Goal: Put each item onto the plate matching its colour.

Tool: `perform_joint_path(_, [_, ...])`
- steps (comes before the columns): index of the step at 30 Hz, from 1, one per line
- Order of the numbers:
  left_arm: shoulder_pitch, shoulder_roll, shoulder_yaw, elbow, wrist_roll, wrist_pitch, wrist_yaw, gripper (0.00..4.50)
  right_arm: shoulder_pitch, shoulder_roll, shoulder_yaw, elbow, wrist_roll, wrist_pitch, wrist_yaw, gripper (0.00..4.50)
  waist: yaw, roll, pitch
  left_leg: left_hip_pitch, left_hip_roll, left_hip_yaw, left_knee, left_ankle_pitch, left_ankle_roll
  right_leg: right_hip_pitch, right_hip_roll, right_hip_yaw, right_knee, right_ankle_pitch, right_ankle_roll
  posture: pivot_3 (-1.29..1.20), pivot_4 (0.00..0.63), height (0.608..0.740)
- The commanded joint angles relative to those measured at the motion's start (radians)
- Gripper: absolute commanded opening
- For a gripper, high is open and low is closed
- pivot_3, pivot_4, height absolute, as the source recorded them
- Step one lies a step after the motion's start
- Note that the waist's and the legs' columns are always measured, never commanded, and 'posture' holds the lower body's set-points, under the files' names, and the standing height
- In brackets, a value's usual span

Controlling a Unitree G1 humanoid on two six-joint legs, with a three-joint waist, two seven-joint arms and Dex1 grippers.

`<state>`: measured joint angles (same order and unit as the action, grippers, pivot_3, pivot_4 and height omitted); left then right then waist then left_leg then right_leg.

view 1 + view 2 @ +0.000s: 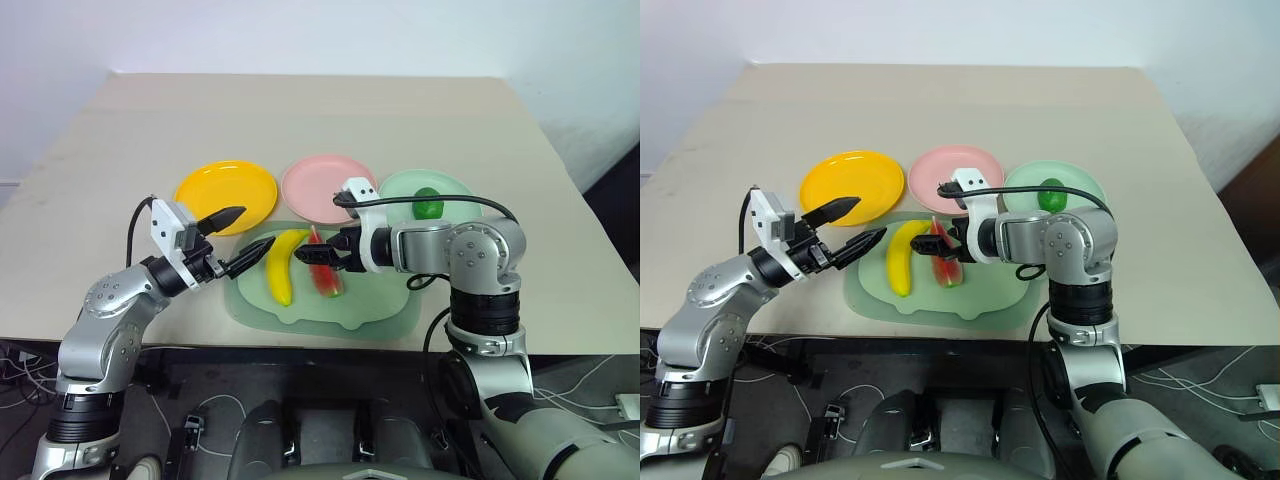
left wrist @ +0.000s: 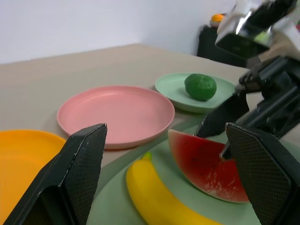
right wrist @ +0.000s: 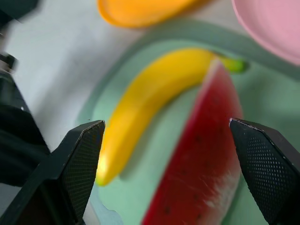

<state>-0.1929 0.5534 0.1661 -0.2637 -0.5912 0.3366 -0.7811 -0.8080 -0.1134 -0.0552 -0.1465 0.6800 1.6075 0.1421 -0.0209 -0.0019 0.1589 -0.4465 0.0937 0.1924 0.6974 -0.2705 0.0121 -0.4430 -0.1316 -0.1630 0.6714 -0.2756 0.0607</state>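
Beige table [image 1: 300,120], pale wall [image 1: 300,30] behind, cables [image 1: 200,410] on floor

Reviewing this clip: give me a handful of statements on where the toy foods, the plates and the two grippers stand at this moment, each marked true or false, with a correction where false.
1. The round green fruit lies on the mint green plate. True.
2. The banana lies on the yellow-orange plate. False: it lies on the pale-green mat, beside the watermelon wedge.
3. The pink plate carries nothing. True.
4. The right gripper is shut on the watermelon wedge. False: its fingers stand open at the wedge.
5. The left gripper is open and holds nothing. True.
6. The watermelon wedge rests on the pink plate. False: it is on the mat.
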Motion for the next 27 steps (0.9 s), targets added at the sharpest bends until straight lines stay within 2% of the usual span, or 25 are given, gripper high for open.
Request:
perform_joint_path(1, [-0.004, 0.007, 0.012, -0.055, -0.004, 0.001, 0.011, 4.24, -0.008, -0.013, 0.065, -0.009, -0.011, 0.007, -0.029, 4.49, 0.0, 0.0, 0.0, 0.0, 0.0, 0.0, 0.0, 0.0, 0.0, 0.0, 0.0, 0.0, 0.0, 0.0, 0.0, 0.0, 0.15, 0.695])
perform_joint_path(10, [0.083, 0.008, 0.03, -0.073, -0.017, -0.004, -0.013, 4.24, 0.013, -0.058, 0.199, -0.019, -0.073, 0.007, -0.033, 4.49, 0.0, 0.0, 0.0, 0.0, 0.0, 0.0, 0.0, 0.0, 0.0, 0.0, 0.0, 0.0, 0.0, 0.0, 0.0, 0.0, 0.15, 0.695])
perform_joint_path(15, [0.155, 0.013, 0.032, -0.049, -0.012, -0.039, -0.065, 4.24, 0.015, -0.055, 0.229, -0.028, -0.113, 0.004, -0.018, 4.49, 0.0, 0.0, 0.0, 0.0, 0.0, 0.0, 0.0, 0.0, 0.0, 0.0, 0.0, 0.0, 0.0, 0.0, 0.0, 0.0, 0.15, 0.695])
perform_joint_path(21, [0.174, 0.036, 0.06, 0.014, 0.006, -0.092, -0.119, 4.24, 0.015, -0.077, 0.276, -0.046, -0.145, -0.009, 0.016, 4.49, 0.0, 0.0, 0.0, 0.0, 0.001, 0.0, 0.0, -0.001, 0.0, -0.001, 0.0, 0.0, 0.0, 0.0, 0.0, 0.0, 0.15, 0.695])
perform_joint_path(24, [0.171, 0.037, 0.062, 0.028, 0.008, -0.106, -0.129, 4.24, 0.016, -0.082, 0.297, -0.054, -0.157, -0.019, 0.032, 3.95, 0.0, 0.0, 0.0, 0.0, 0.001, 0.0, 0.0, -0.001, 0.001, -0.001, 0.0, 0.0, -0.001, 0.0, -0.001, 0.0, 0.15, 0.695])
perform_joint_path(27, [0.169, 0.034, 0.063, 0.043, 0.013, -0.124, -0.138, 4.24, 0.014, -0.083, 0.306, -0.053, -0.172, -0.027, 0.042, 3.01, 0.0, 0.0, 0.0, 0.0, 0.001, 0.0, 0.0, -0.001, 0.001, -0.001, 0.0, 0.0, -0.001, 0.0, -0.001, 0.0, 0.15, 0.695])
